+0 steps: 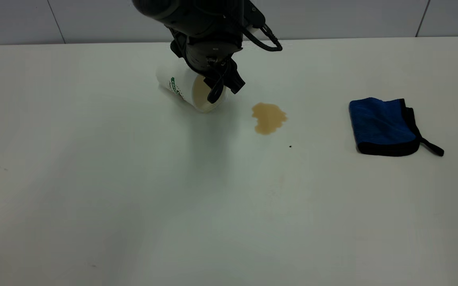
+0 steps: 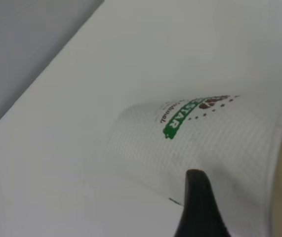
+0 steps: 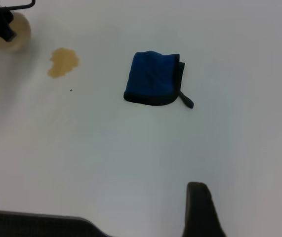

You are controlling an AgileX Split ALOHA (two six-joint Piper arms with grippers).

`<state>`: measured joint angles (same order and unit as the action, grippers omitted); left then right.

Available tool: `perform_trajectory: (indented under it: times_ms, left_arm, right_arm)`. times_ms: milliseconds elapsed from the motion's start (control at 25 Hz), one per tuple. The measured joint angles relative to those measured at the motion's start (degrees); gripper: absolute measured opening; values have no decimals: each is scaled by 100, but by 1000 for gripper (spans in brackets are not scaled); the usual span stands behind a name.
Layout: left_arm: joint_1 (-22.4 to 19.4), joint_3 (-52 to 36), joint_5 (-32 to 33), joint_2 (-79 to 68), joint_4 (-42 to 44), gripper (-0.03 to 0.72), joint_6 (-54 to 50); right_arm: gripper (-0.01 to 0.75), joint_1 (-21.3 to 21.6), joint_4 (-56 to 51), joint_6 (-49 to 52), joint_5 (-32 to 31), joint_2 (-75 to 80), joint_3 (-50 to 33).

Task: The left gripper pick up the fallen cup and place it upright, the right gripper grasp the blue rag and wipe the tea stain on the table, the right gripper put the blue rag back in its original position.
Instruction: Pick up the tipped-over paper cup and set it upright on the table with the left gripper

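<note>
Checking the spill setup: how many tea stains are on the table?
1. The tea stain lies between the tipped cup and the blue rag; the left hand's arm could hide more.

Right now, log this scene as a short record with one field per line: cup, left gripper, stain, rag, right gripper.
cup: the cup lies on its side on the table, mouth toward the tea stain
left gripper: the left gripper is at the cup's rim, one finger across the mouth, one outside; grip not confirmed
stain: the tea stain is unwiped, between cup and rag
rag: the blue rag lies folded, untouched, apart from the stain
right gripper: the right gripper is above the table, away from the rag
</note>
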<state>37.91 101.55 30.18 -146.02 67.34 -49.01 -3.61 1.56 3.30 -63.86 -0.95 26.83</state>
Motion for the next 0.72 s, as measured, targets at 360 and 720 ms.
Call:
perform_trajectory:
  times_ms: [360,720]
  left_arm:
    - [0,232,74,-327,406,532,-298]
    - [-31,287,398,-553,943,522,-750]
  right_arm:
    - [509,0,0,0,0,0,0]
    - [509,0,0,0,0,0,0]
